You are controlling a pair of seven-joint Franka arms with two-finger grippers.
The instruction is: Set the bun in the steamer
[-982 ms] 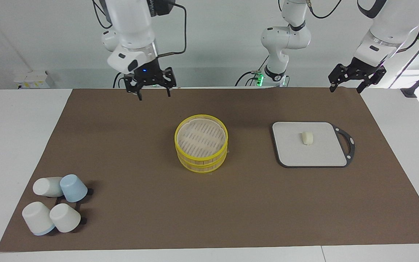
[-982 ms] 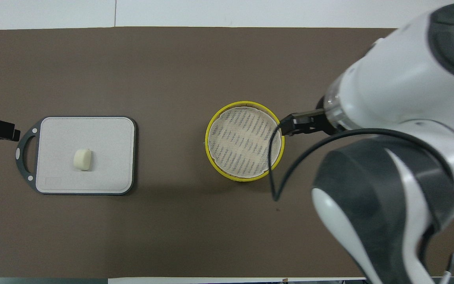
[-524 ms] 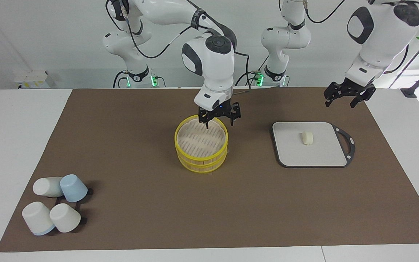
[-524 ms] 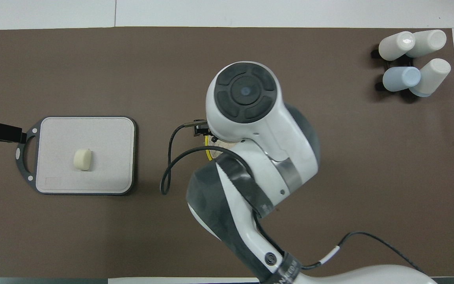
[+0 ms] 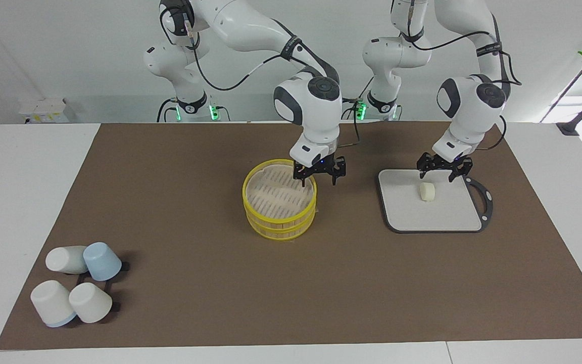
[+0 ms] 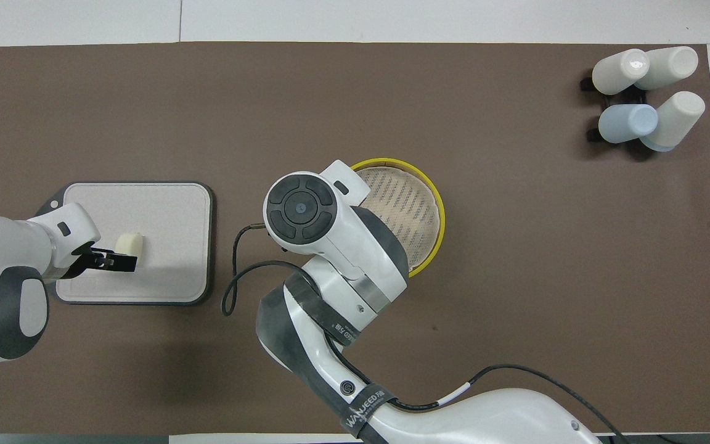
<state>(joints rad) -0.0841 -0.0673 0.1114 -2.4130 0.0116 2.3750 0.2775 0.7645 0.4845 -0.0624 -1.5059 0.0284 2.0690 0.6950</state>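
Note:
The bun [image 5: 427, 191] is a small cream lump lying on the grey board [image 5: 437, 215]; it also shows in the overhead view [image 6: 128, 243]. My left gripper [image 5: 441, 173] is open and hovers low over the board, just beside the bun on the robots' side, not touching it; it shows in the overhead view [image 6: 116, 262] too. The yellow-rimmed steamer [image 5: 279, 227] stands mid-table with nothing in it. My right gripper [image 5: 320, 178] is open over the steamer's rim on the side toward the board. In the overhead view my right arm hides this gripper and part of the steamer [image 6: 440, 217].
The black-rimmed board [image 6: 170, 246] lies toward the left arm's end, its handle pointing to the table end. Several white and blue cups [image 5: 76, 283] lie clustered at the right arm's end, farther from the robots; they also show in the overhead view [image 6: 644, 98].
My left gripper has come down from above the table's edge to just over the board beside the bun. My right gripper has come down and moved well toward the board, to over the steamer's rim on that side.

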